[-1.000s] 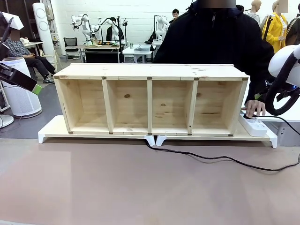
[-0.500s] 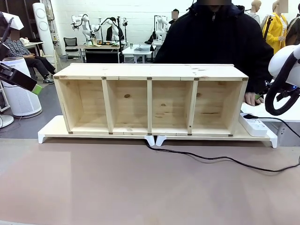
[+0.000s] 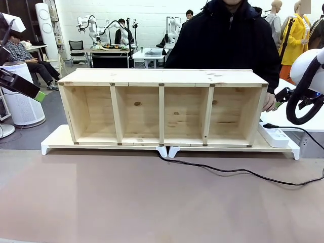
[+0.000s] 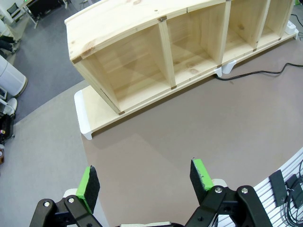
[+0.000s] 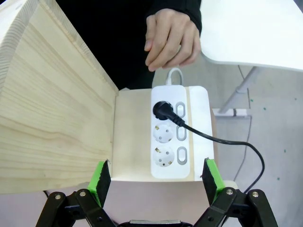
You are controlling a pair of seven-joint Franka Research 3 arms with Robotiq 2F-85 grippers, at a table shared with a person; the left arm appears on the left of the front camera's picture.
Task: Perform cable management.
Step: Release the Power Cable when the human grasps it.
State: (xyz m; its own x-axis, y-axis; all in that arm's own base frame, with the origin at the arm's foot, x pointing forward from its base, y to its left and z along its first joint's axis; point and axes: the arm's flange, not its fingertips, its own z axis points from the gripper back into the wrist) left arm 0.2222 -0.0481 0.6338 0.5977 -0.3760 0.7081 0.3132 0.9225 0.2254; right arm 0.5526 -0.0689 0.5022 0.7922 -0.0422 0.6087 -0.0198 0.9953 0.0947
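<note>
matte brown-grey tabletop (image 3: 152, 202), broad and flat, carrying two pale pine riser boards with white feet, end to end, at its far side. on the risers, one pale pine shelf unit (image 3: 162, 77) with four open compartments in a row. beyond, bright white-walled workroom with grey floor, desks and a white cylindrical appliance (image 3: 23, 106) at the left. one person in a black jacket (image 3: 228, 40) standing behind the shelf unit; one bare hand (image 5: 170, 38) hanging above the far end of the white three-socket power strip (image 5: 177, 135), not touching it.

power strip lying on the right riser just beside the right end of the shelf unit, three round sockets in a line with three oval switches alongside. one long thin black cable (image 3: 238, 171): black plug (image 5: 163, 111) seated in the socket farthest from the right wrist camera, other two sockets free. from the plug, running off the strip and curving down past the riser edge; on the tabletop, trailing from the right side leftward to the gap between the risers' feet near the middle, also seen in the left wrist view (image 4: 255, 73).

left gripper (image 4: 144, 182) hovering above bare tabletop, jaws spread wide, nothing between the green pads. right gripper (image 5: 156, 182) poised over the power strip, jaws released and wide apart, grasping nothing.
</note>
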